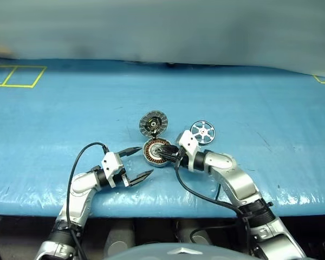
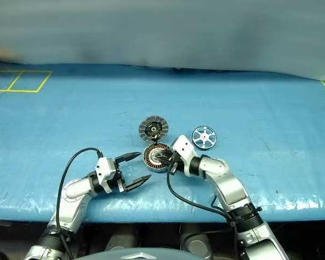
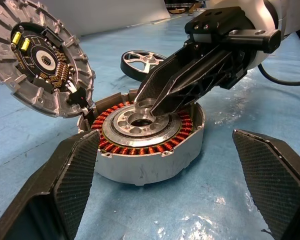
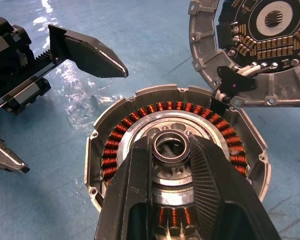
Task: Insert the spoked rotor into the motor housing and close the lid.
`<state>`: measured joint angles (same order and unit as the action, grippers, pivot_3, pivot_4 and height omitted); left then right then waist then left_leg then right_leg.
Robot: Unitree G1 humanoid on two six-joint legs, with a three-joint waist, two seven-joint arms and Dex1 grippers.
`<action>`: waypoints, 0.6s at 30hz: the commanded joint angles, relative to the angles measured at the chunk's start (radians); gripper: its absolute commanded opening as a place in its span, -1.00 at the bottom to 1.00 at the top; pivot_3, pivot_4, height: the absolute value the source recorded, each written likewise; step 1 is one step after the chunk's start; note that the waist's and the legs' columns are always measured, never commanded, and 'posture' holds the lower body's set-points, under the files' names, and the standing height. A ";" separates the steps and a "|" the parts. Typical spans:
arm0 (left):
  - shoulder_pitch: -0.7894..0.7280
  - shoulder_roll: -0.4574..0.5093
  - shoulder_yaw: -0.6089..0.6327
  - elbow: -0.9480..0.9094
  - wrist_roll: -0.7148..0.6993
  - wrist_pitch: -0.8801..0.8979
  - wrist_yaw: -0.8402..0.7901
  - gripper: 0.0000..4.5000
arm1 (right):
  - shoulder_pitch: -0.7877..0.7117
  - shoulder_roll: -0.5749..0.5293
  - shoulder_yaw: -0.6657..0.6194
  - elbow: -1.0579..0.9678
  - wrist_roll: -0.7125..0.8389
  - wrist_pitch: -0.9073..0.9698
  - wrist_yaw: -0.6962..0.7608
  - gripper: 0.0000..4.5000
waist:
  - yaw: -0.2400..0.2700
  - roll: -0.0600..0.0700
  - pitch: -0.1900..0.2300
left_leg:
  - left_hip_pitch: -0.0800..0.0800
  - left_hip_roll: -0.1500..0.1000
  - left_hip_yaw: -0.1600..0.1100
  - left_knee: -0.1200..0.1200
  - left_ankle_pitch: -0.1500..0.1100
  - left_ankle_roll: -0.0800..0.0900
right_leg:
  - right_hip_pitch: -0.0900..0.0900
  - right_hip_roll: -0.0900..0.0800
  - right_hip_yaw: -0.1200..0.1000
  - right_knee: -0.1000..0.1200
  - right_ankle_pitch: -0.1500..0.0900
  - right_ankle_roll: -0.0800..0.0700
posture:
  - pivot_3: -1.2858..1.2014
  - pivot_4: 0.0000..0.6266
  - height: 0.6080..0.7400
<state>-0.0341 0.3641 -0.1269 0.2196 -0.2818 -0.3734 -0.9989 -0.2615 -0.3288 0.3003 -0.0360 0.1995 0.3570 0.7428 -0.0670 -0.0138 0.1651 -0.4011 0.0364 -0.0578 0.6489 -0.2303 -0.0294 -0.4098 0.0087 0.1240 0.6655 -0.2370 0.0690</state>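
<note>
Two robot arms reach over a blue worktop (image 1: 54, 124) toward a small motor laid open at its centre. The motor housing (image 1: 156, 152), a shallow grey round casing ringed with copper-brown windings around a silver centre, sits flat on the blue surface. Its lid (image 1: 153, 124) stands hinged open on the far side, ribbed rim showing and its dark inner face (dotted with small components) turned toward the robot. The spoked rotor (image 1: 203, 132), a shiny silver six-spoked wheel, lies flat on the worktop just beyond and to the right of the housing, apart from it and untouched.

The right gripper (image 4: 172, 150) reaches in from the right, its black fingers (image 3: 190, 82) drawn narrow, their tips down at the raised silver ring in the middle of the housing; whether they actually pinch that ring cannot be told. The left gripper (image 1: 135, 161) hovers low, just left of the housing, its fingers (image 3: 72, 175) spread wide and empty, pointing toward the casing, one on either side of it in the left wrist view.
</note>
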 commanded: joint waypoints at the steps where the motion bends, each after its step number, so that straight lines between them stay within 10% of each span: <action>1: -0.002 -0.002 0.012 -0.013 0.000 -0.021 0.008 1.00 | -0.019 0.008 -0.001 0.004 -0.006 -0.020 0.011 -0.68 | 0.000 0.000 0.000 | 0.000 0.000 0.000 0.000 0.000 0.000 | 0.000 0.000 0.000 0.000 0.000 0.000 | 0.03 -0.52 1.00; 18: -0.005 -0.002 0.008 0.000 0.013 -0.032 0.023 1.00 | -0.009 0.001 0.004 0.006 -0.028 -0.025 0.031 -0.68 | -0.002 0.000 0.000 | 0.000 0.000 0.000 -0.001 0.000 0.000 | 0.000 0.000 0.000 -0.001 0.000 0.000 | 0.03 -0.52 1.00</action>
<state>-0.0334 0.3631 -0.1269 0.2307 -0.2741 -0.3820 -0.9818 -0.2702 -0.3280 0.3031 -0.0209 0.1753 0.3368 0.7732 -0.0690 -0.0138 0.1651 -0.4009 0.0367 -0.0581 0.6479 -0.2303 -0.0295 -0.4098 0.0089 0.1237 0.6648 -0.2372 0.0687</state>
